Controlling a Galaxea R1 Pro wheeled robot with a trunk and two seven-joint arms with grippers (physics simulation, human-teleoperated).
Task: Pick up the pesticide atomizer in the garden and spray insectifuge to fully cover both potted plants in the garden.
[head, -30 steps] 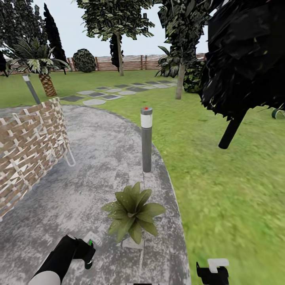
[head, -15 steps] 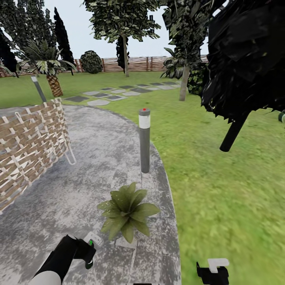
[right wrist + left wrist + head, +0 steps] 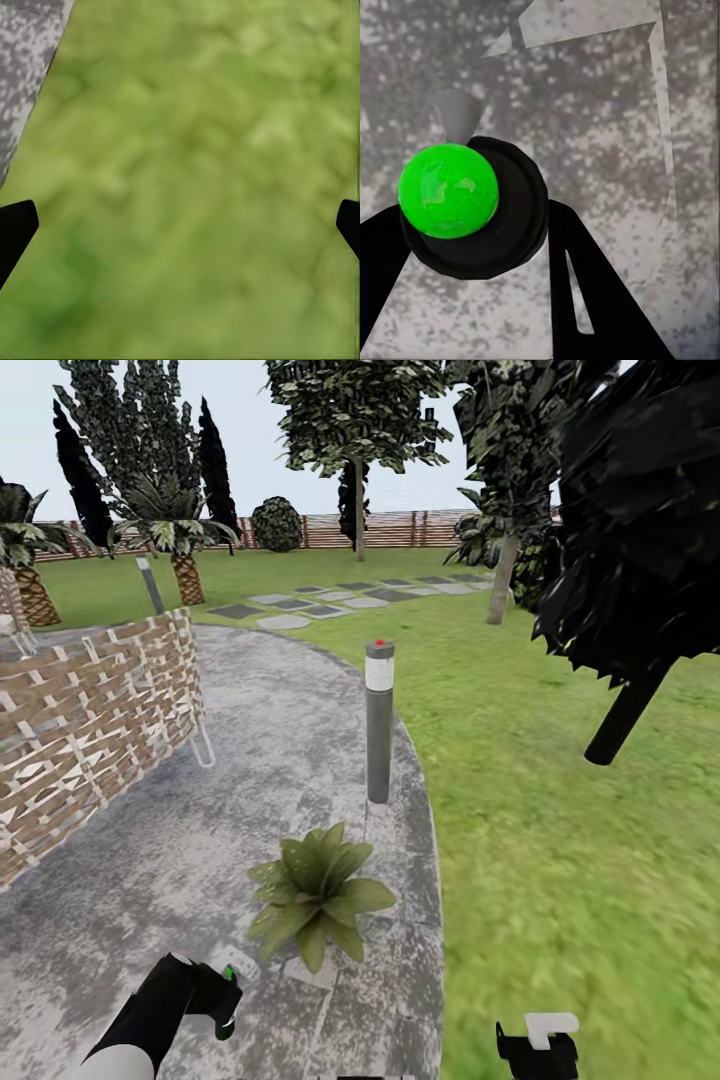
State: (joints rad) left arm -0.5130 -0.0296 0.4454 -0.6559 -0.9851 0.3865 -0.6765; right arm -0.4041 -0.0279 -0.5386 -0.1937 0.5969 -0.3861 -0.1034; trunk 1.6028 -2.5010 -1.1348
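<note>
I have the pesticide atomizer (image 3: 228, 992) pinched in my left gripper (image 3: 222, 1000), low over the near part of the stone patio (image 3: 150, 860). My left wrist view looks down on its round dark top with the green spot (image 3: 448, 190), seated between my two black fingers (image 3: 592, 300), which close in on it from both sides. I judge I carry it low and forward like this so the nozzle is ready to be turned on the plant without a long reach.

My right gripper (image 3: 537, 1045) hangs at the bottom of the head view out over the lawn (image 3: 560, 840). In its wrist view the two fingertips (image 3: 15, 229) stand at opposite margins with bare grass between them, so it is spread wide and carries nothing; I take it to be parked out of the way.

One potted plant (image 3: 315, 890) stands on the patio close to its grass-side edge, just ahead of the atomizer and a little toward my right. Its leaves hide most of the pot. Behind it, at the same edge, rises one grey bollard lamp (image 3: 379, 720) with a pale band and a red dot on top.

By count: one atomizer, one potted plant, one bollard by the plant, woven wicker seats (image 3: 90, 720) along the patio's left side, and a run of stepping slabs (image 3: 330, 598) leading toward the wooden fence (image 3: 400, 528). The task asks for two plants, so spraying has this one to cover and a second to find
</note>
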